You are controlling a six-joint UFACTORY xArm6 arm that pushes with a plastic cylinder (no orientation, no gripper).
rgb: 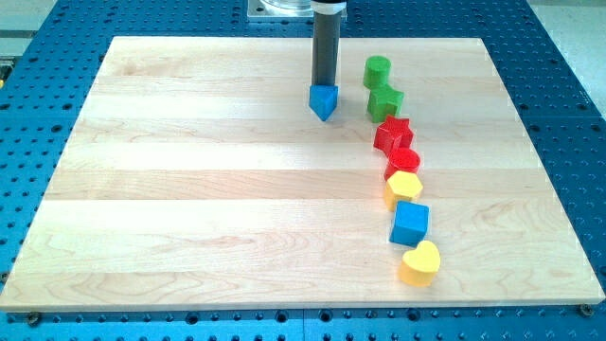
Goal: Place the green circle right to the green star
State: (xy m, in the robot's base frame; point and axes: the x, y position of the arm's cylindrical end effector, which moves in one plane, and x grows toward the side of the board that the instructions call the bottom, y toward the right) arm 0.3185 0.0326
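Note:
The green circle (377, 71) stands near the view's top, right of centre. The green star (384, 101) lies just below it, touching or nearly touching. My tip (324, 85) is at the top edge of a blue triangular block (324, 101), left of both green blocks by about a block's width. The rod rises straight up from the tip to the view's top.
Below the green star a curved line of blocks runs down: a red star (392, 134), a red circle (403, 160), a yellow hexagon-like block (403, 187), a blue cube (410, 224), a yellow heart (419, 262). The wooden board (189, 189) lies on a blue perforated table.

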